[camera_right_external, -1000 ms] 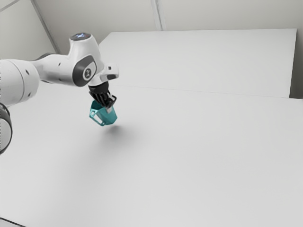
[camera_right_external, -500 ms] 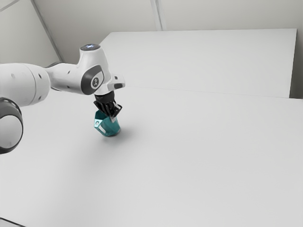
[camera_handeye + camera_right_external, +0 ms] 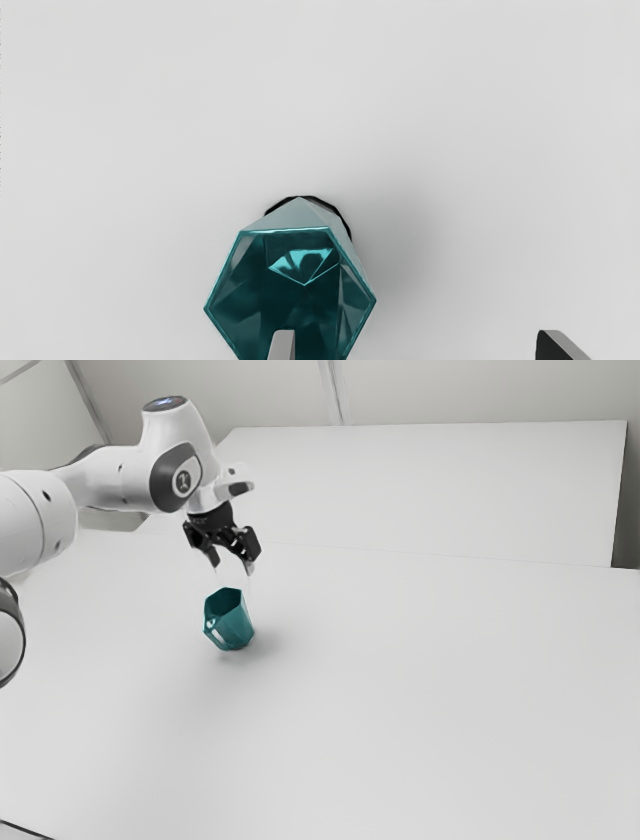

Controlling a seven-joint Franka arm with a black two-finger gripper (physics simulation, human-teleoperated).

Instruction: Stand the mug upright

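Observation:
The gripper hangs open above the teal mug in the exterior view, apart from it. The faceted mug stands on its base with its opening upward, and its handle faces the exterior view's left and front. In the wrist view I look down into the mug; the gripper has its fingers wide apart, one seen over the mug's opening and the other well off to the side above bare table. The handle is hidden in that view.
The white table spreads all around the mug. Behind it in the exterior view stands a pale raised panel or surface, with grey walls beyond.
The mug, tilted in my gripper earlier, came down to the table and now stands with its opening up. My gripper has let go, opened and risen above it.

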